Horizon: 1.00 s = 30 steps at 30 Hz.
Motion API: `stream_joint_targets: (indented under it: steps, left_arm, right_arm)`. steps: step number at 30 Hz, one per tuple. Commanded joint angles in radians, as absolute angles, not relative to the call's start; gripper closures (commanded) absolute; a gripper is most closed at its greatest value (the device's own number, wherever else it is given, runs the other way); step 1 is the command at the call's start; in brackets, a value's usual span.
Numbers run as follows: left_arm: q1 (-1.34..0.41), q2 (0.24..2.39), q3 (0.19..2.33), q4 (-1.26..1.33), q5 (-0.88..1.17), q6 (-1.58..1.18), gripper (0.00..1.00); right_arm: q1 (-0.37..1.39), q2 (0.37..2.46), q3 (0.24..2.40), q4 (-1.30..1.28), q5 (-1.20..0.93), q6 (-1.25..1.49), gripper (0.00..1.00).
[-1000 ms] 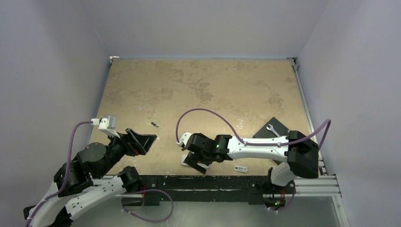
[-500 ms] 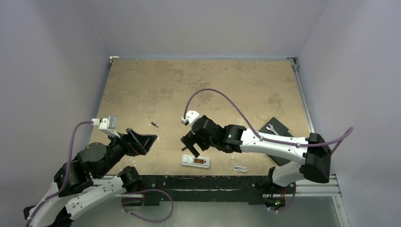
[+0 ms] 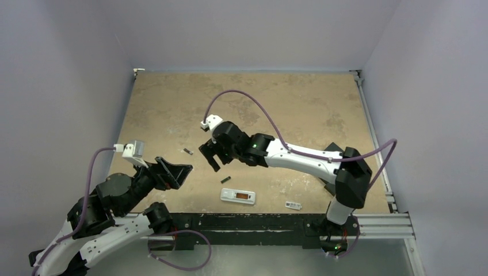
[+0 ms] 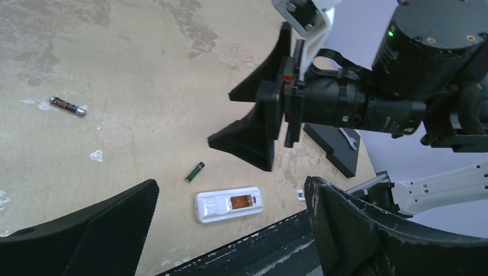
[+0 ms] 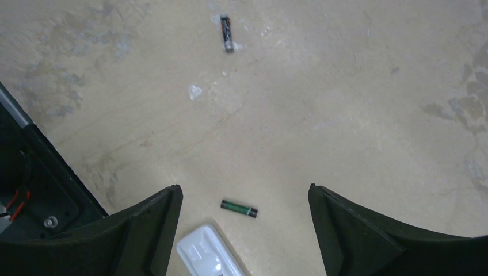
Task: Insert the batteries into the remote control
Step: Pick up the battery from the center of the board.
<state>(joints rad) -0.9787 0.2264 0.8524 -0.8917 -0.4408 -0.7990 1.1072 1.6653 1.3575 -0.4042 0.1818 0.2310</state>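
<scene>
Tabletop [image 3: 288, 103] bears batteries [image 3: 227, 179] outside remote control [image 3: 238, 196] (compartment [image 3: 246, 198] open).

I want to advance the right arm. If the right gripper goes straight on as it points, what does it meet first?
Probably the table, but it is unclear whether it would touch the green battery first.

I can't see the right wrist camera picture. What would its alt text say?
The open right gripper hangs over a green battery lying on the tan table, beside one end of the white remote. A second battery lies farther off, near the top edge.
</scene>
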Motion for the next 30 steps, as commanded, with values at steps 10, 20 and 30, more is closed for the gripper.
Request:
stream_joint_targets:
  steps: [10,20,30]
  left_arm:
    - [-0.985,0.205,0.848,-0.848,-0.423,-0.772,0.01]
    - [-0.986,0.196,0.844,-0.841,-0.411,-0.763,0.02]
    - [-0.983,0.195,0.843,-0.837,-0.406,-0.759,0.02]
  right_arm:
    - [1.108,2.043,1.780,-0.394,0.136,0.261,0.32]
    - [1.095,2.276,1.981,-0.373,0.111,0.300,0.47]
    - [1.083,2.392,2.085,-0.362,0.139,0.276,0.54]
